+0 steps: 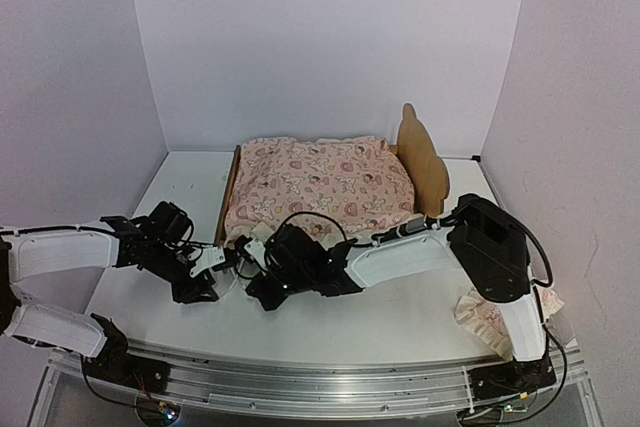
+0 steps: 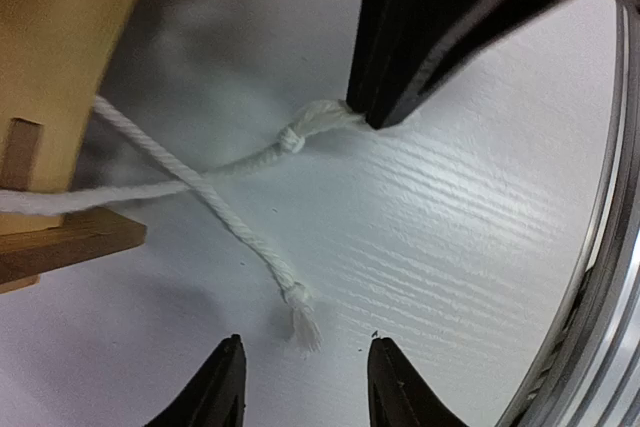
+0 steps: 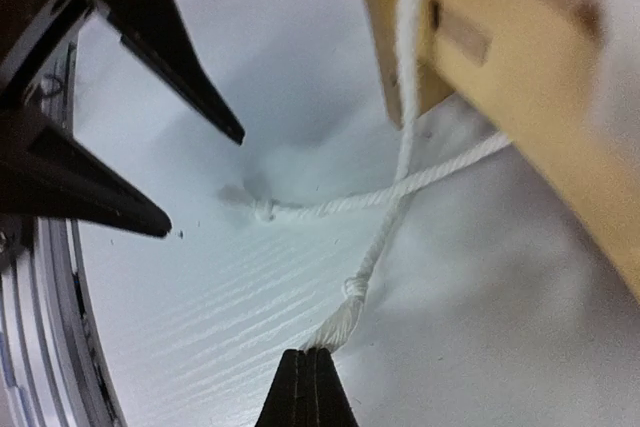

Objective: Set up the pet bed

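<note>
The white table point(image 1: 400, 322) carries the pet bed point(image 1: 425, 152) at the far middle, with a pink cover point(image 1: 320, 182) lying on it. At its near left corner, the right gripper point(image 3: 308, 387) is clamped on one white cord point(image 3: 372, 252). The left gripper point(image 2: 305, 387) has its fingers apart around the loose end of a second cord point(image 2: 240, 222).

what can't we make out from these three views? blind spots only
Left wrist: where the two white cords fasten; one runs off the left edge, the other passes behind the pet bed frame.
Right wrist: the frame's joints, blurred.
Top: the bed's base, under the pink printed cover.
Top: the cords, too small to trace.
Top: the ruffled fabric, partly behind the right arm.
</note>
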`<act>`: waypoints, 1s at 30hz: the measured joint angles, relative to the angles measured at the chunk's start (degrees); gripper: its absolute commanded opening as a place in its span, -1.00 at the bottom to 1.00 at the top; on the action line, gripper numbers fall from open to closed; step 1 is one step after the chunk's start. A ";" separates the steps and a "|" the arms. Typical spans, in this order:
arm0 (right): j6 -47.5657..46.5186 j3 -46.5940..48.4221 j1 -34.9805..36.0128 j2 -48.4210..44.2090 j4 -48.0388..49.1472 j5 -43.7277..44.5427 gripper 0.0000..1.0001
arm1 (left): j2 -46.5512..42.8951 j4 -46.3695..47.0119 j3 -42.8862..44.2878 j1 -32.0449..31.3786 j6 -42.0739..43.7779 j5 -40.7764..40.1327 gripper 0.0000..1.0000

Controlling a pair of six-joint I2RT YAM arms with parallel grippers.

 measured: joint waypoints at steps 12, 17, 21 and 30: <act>6.99 2.56 -2.55 -2.92 4.19 0.12 -1.00 | 2.47 -1.77 13.53 -0.04 -21.01 -6.32 -0.35; 8.04 2.55 -2.12 -2.90 4.72 0.17 -1.00 | 2.69 -1.69 16.48 -0.05 -32.01 -8.08 -0.34; 10.45 2.06 -2.45 -2.91 7.07 0.16 -1.00 | 2.97 -1.31 16.07 -0.07 -41.14 -7.85 -0.42; 12.54 1.56 -3.80 -2.90 10.91 0.13 -1.00 | 5.92 4.08 9.00 -0.09 -54.36 -8.00 -0.38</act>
